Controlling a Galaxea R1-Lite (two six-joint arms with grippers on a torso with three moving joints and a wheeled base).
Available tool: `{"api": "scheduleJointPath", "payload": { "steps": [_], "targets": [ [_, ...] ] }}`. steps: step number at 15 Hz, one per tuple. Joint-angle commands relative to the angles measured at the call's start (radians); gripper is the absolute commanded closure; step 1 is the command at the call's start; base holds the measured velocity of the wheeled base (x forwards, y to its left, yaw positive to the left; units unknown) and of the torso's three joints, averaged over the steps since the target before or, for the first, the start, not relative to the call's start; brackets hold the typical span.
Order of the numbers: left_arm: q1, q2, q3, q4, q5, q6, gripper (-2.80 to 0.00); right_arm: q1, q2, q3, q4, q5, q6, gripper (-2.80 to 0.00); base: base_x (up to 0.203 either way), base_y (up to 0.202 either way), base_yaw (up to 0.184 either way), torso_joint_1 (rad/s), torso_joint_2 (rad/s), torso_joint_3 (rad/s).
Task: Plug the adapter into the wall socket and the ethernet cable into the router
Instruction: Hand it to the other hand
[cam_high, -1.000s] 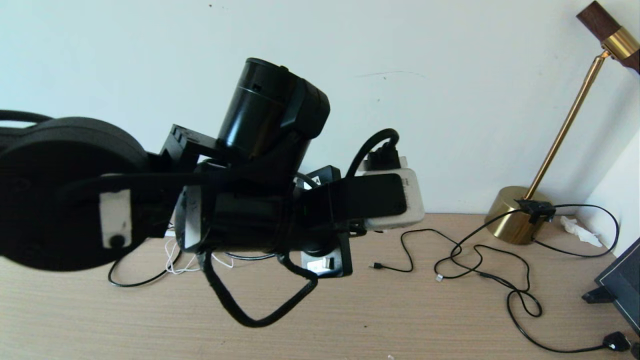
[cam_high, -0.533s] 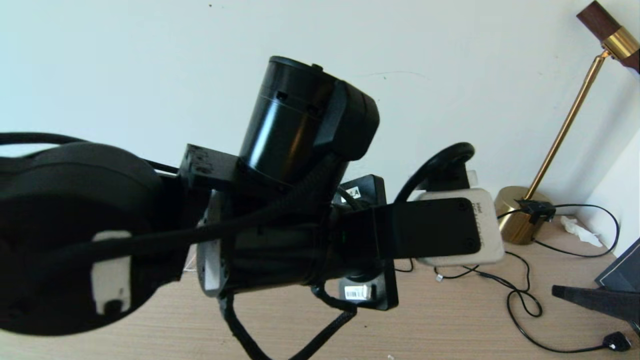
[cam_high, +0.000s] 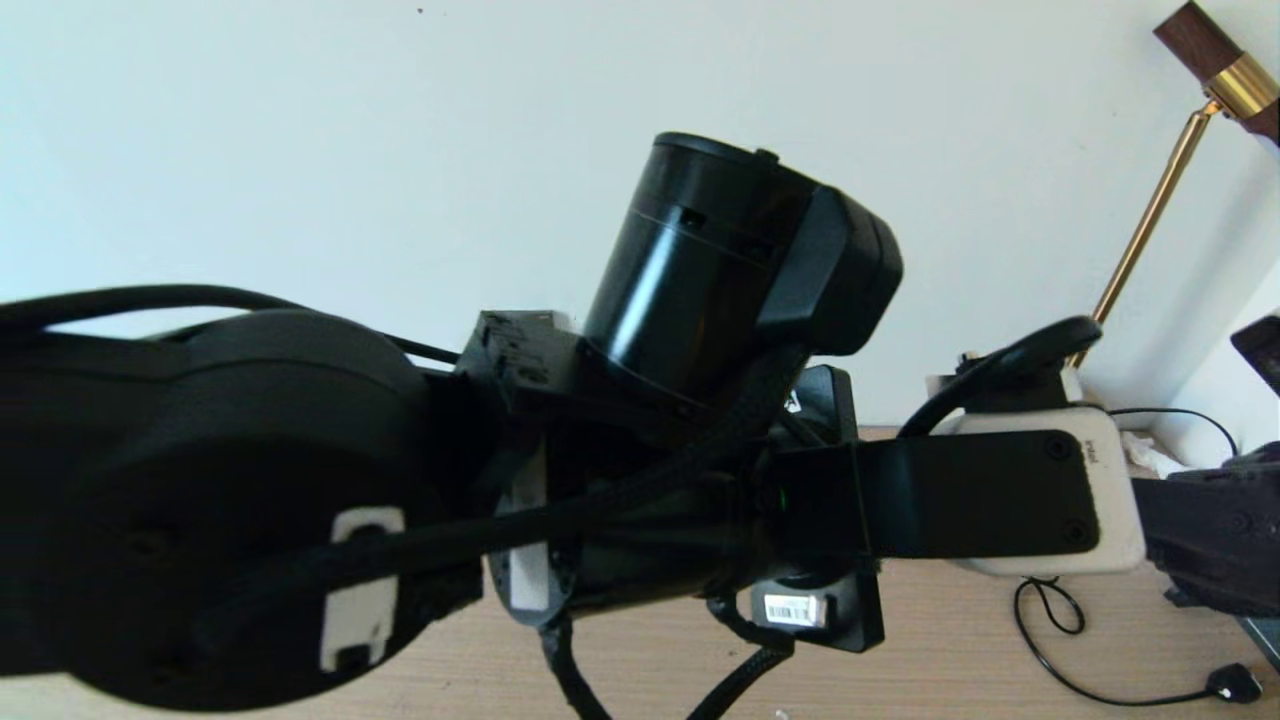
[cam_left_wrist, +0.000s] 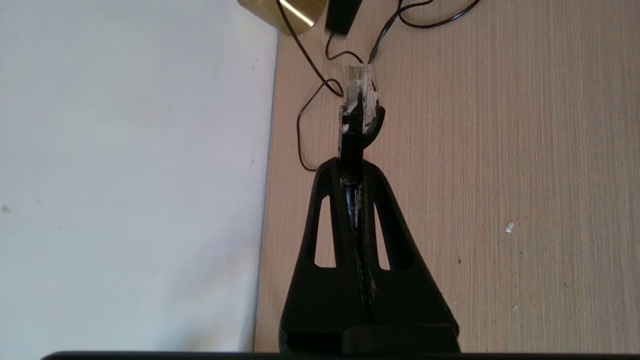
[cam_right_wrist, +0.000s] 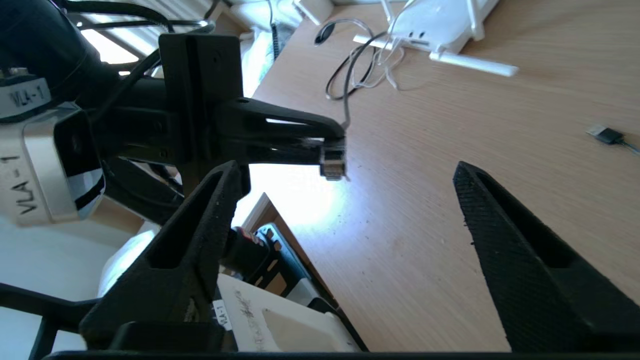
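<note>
My left gripper is shut on the ethernet cable's clear plug, which sticks out past its fingertips above the wooden table. In the right wrist view the left gripper holds that plug in the air, and the cable trails back toward the router, a white box with stick antennas. My right gripper is open, close to the left one, holding nothing. My left arm fills the head view. The wall socket is out of view. I cannot make out the adapter.
A brass lamp stands at the back right, its base just beyond the plug. Thin black cables and a black plug lie on the table. A small black USB tip lies apart. The white wall runs alongside.
My left arm has swung to the right across the head view, toward the lamp. A dark gripper shape has come in from the right edge to meet it.
</note>
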Motion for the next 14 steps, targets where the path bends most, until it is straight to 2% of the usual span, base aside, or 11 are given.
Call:
{"api": "scheduleJointPath", "payload": {
  "steps": [1, 14],
  "targets": [
    [-0.003, 0.021, -0.013, -0.007, 0.0, 0.005, 0.0, 0.019, 0.047, -0.001, -0.005, 0.004, 0.003, -2.8, 0.0, 0.0, 0.0, 0.0, 0.0, 0.0],
    [-0.027, 0.069, -0.067, -0.012, -0.003, 0.005, 0.0, 0.028, 0.048, 0.004, -0.005, 0.004, 0.002, -2.8, 0.0, 0.0, 0.0, 0.0, 0.0, 0.0]
  ]
}}
